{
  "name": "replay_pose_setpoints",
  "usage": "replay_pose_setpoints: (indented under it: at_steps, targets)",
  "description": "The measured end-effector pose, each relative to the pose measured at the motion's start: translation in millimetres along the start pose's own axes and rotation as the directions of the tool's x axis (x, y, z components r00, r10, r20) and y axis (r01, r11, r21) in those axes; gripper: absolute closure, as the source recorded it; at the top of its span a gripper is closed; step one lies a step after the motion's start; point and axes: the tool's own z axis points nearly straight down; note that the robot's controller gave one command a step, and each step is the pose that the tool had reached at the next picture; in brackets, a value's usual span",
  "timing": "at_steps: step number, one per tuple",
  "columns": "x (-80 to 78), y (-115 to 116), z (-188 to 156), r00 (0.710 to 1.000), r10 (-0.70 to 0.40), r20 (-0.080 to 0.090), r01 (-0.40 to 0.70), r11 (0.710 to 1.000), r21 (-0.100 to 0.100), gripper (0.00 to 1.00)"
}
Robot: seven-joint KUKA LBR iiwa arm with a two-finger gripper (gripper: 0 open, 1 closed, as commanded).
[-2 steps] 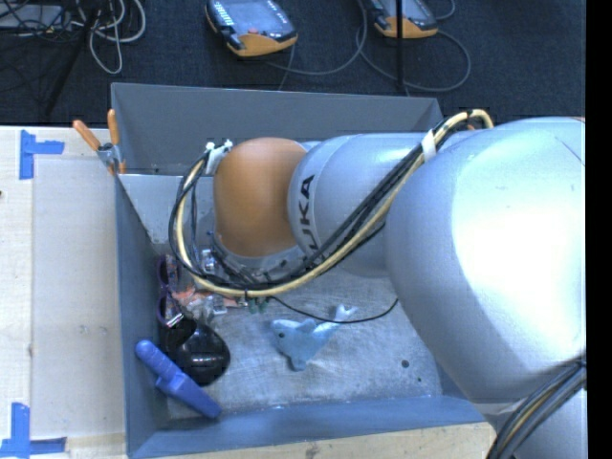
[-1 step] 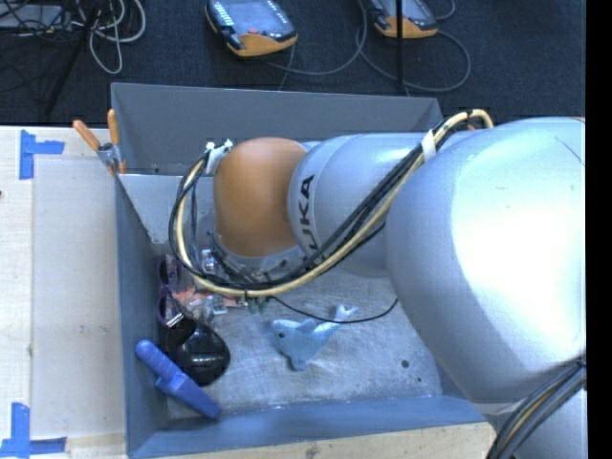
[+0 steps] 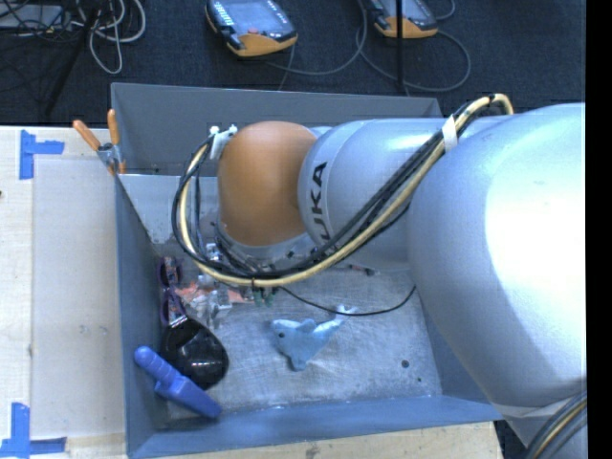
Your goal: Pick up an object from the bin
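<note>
Most bare floor (image 3: pixel 382 357) lies right of the blue toy dolphin (image 3: pixel 301 340); claw (image 3: pixel 208 295) by left wall (image 3: pixel 134 285), grip unclear

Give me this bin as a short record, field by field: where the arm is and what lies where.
bin: grey metal
arm: in from the right, orange wrist cover over the bin's left-centre
nearest heap: small purple and pink bits by the left wall
black thing: glossy, rounded, front-left corner
blue thing: stick-shaped, beside the black one at the front wall
grey-blue toy: dolphin-like, alone mid-floor
grasp: cannot tell
</note>
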Motion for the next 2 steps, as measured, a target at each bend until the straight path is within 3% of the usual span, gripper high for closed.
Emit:
replay_pose_setpoints:
  at_steps: [1, 2]
  targets:
    - [-16.3, 2.9, -85.0, 1.000, -0.013, 0.003, 0.013, 1.000, -0.005, 1.00]
    - [-7.0, -6.7, -105.9, 1.000, -0.015, 0.012, 0.015, 1.000, -0.007, 1.00]
